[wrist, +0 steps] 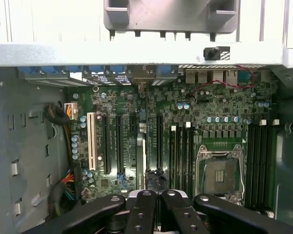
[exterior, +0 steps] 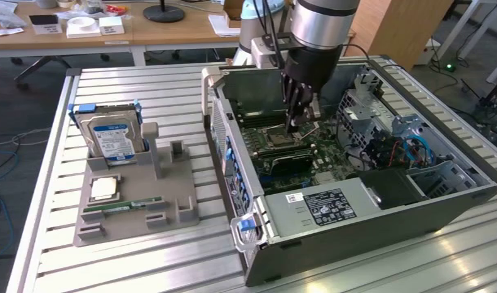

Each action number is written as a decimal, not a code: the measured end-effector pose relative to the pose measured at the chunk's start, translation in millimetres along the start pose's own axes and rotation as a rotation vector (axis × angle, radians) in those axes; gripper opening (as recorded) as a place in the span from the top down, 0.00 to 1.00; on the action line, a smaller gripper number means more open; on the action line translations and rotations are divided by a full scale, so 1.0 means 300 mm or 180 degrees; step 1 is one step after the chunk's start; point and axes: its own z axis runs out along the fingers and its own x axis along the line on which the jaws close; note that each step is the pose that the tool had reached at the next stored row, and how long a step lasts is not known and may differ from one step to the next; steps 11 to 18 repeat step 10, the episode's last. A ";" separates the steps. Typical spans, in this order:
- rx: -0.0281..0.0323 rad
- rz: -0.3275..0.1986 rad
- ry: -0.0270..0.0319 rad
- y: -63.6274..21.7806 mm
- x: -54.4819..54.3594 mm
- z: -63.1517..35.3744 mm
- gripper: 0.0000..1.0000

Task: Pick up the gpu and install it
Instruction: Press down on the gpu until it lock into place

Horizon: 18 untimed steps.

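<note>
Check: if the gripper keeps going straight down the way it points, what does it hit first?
Probably the motherboard inside the open computer case; the shut gripper points down near the expansion slots. Depth is unclear.

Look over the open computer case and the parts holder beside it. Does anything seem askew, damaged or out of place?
Nothing stands out. The computer case lies open on its side and its motherboard looks intact. The hard drive stands upright in the grey holder, and the memory stick lies flat there. The gripper, jaws shut, hangs over the motherboard.
</note>
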 end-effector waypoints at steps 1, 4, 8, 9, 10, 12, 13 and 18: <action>0.0000 0.0000 0.0000 0.000 0.000 -0.005 0.89; 0.0000 0.0000 -0.0001 0.000 0.000 -0.013 0.89; 0.0000 0.0000 0.0000 0.000 0.000 -0.013 0.89; 0.0000 0.0000 0.0000 0.000 0.000 -0.013 0.89; 0.0000 0.0000 0.0000 0.000 0.000 -0.013 0.89; 0.0000 0.0000 0.0000 0.000 0.000 -0.013 0.89; 0.0000 0.0000 0.0000 0.000 0.000 -0.013 0.89; 0.0000 0.0000 0.0000 0.000 0.000 -0.013 0.89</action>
